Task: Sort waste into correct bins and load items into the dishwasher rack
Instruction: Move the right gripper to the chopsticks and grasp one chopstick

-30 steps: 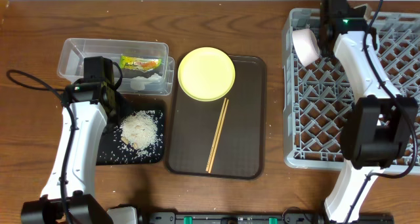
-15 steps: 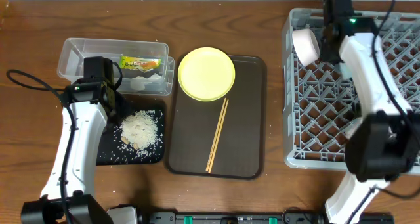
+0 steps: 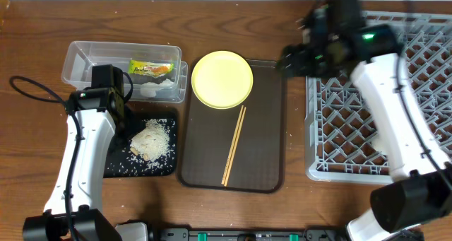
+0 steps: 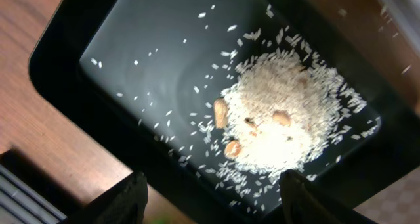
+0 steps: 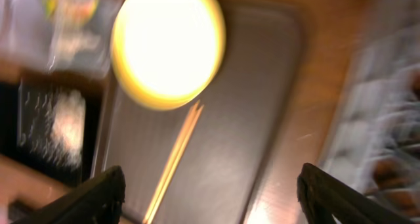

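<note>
we are at the loading step: our right gripper (image 5: pixel 210 175) hangs spread and empty by the right edge of the brown serving tray (image 3: pixel 265 128), where the yellow plate (image 3: pixel 222 79) and chopsticks (image 3: pixel 234 145) lie, close to the dishwasher rack (image 3: pixel 332 128). our left gripper (image 4: pixel 210 181) hovers with fingers apart, holding nothing, above the rice (image 4: pixel 282 125) in the black tray (image 4: pixel 131 66). next, we judge, the right one must come down on the plate's rim.

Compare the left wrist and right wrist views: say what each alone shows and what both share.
Left wrist only: tan nut-like bits within the pile of whitish rice grains, seen sharply. Right wrist only: the round yellow plate, the thin wooden chopsticks on the dark brown serving tray, and part of the grey lattice rack, all blurred. Both: that rice pile on the shallow black rectangular tray.
</note>
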{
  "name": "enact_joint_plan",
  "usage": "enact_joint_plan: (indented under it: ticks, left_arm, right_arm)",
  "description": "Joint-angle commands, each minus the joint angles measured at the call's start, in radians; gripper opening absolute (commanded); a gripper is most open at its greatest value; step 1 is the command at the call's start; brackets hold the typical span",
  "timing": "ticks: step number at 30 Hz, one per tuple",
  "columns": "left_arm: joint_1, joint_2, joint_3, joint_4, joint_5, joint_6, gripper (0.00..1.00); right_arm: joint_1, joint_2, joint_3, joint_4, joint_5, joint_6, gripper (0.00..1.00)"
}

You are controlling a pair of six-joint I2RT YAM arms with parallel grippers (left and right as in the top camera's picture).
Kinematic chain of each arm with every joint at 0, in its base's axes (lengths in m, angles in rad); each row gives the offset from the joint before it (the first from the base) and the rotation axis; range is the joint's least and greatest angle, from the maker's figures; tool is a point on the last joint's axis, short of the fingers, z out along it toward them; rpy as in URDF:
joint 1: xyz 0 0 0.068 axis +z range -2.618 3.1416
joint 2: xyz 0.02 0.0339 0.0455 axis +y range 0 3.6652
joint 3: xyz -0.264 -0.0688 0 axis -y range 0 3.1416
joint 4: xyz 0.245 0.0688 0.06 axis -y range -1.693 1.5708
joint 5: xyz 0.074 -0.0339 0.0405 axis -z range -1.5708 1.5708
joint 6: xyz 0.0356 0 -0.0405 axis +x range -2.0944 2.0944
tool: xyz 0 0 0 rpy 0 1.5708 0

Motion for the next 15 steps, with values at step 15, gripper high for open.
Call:
enact_joint_plan:
  ticks: [15]
  left_arm:
    - [0.004,-0.006,0.006,-0.063,-0.018,0.008,0.67]
  right_arm:
    - [0.463,0.010,-0.445,0.230,0.207,0.460,0.66]
